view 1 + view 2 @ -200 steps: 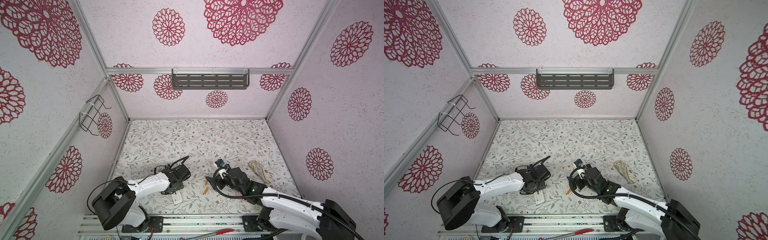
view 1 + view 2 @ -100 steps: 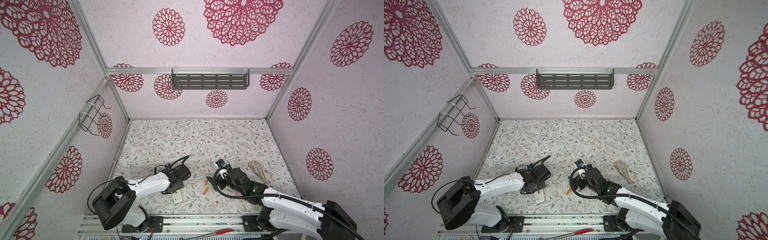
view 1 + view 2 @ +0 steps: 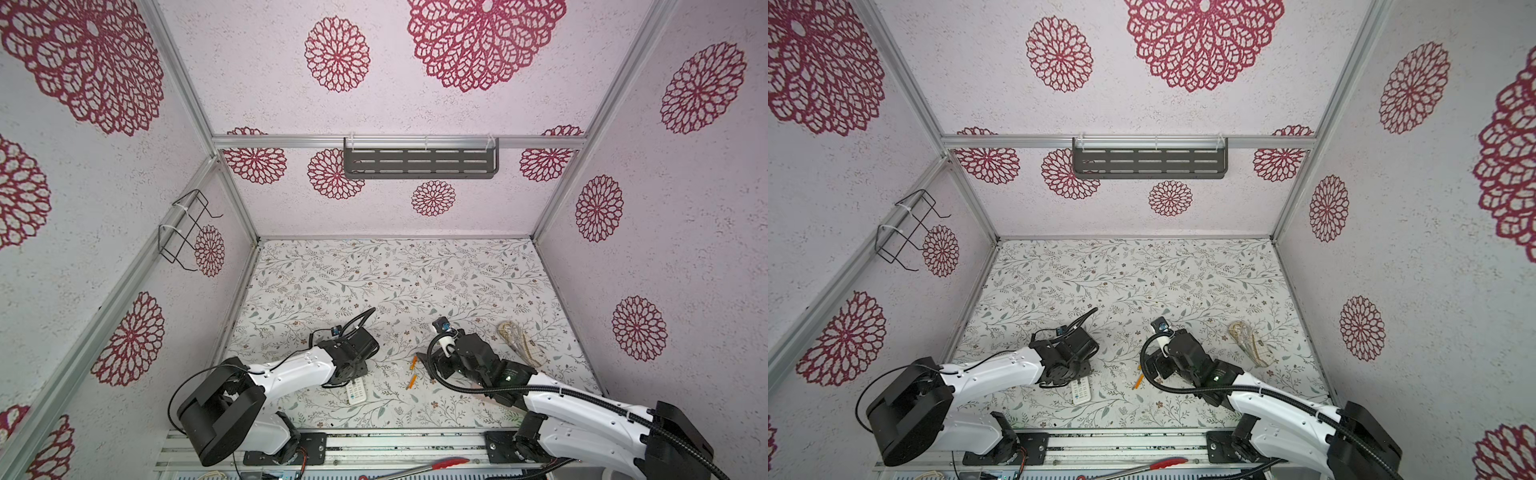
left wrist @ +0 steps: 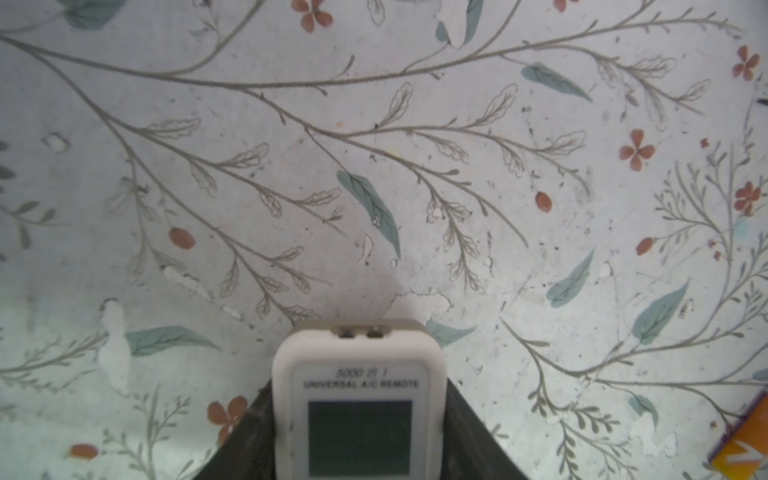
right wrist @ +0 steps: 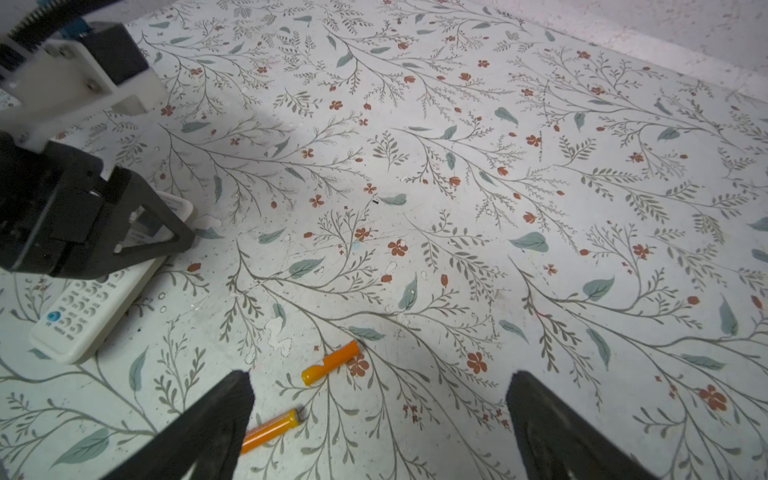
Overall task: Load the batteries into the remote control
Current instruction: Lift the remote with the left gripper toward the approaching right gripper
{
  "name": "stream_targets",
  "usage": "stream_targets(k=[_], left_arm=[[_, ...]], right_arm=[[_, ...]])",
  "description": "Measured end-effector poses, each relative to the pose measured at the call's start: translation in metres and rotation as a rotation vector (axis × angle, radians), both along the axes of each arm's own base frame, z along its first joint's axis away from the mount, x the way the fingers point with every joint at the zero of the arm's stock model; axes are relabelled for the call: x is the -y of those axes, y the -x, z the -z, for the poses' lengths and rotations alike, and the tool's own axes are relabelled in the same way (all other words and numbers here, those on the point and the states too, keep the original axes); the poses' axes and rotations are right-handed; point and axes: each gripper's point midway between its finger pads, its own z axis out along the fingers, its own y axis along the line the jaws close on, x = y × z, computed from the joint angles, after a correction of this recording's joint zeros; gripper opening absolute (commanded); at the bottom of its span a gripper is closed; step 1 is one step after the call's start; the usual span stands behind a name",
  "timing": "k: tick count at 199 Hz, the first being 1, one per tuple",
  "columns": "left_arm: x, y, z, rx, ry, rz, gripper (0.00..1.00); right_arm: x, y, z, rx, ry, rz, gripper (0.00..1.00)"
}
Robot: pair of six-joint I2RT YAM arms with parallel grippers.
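Observation:
The white remote control [image 3: 356, 390] [image 3: 1080, 390] lies face up near the table's front edge. My left gripper [image 3: 353, 370] [image 3: 1073, 370] is shut on its display end; in the left wrist view the remote control [image 4: 359, 374] fills the gap between the dark jaws. Two orange batteries [image 3: 414, 362] [image 3: 411, 381] lie on the table to its right. In the right wrist view the batteries [image 5: 330, 362] [image 5: 270, 430] lie close to one finger of my open right gripper [image 5: 380, 386] [image 3: 432, 361], which hovers over them with nothing held. The remote control [image 5: 104, 299] shows there too.
A beige netted bundle [image 3: 515, 340] lies right of the right arm. A red-handled tool [image 3: 449, 462] rests on the front rail. A grey slotted shelf [image 3: 419, 162] hangs on the back wall and a wire rack [image 3: 187, 232] on the left wall.
The left gripper's jaws have narrowed onto the remote control. Both arms stay about where they were, and the batteries have not moved.

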Motion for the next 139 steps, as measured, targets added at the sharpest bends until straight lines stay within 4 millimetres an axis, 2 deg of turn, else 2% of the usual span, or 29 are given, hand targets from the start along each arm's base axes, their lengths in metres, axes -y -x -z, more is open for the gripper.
stream_targets(k=[39, 76, 106, 139], left_arm=[[0.002, -0.017, -0.023, 0.092, 0.064, 0.035, 0.31], [0.015, -0.035, -0.058, 0.226, 0.173, 0.102, 0.31], [0.025, -0.040, -0.087, 0.350, 0.270, 0.168, 0.31], [0.036, -0.047, -0.116, 0.451, 0.340, 0.243, 0.31]], right_arm=[[0.001, 0.000, -0.020, -0.008, -0.074, 0.034, 0.99], [0.002, 0.005, -0.040, -0.014, -0.176, 0.050, 0.99], [-0.004, 0.010, -0.062, -0.018, -0.293, 0.029, 0.99], [-0.010, 0.015, -0.073, -0.044, -0.372, 0.005, 0.99]])
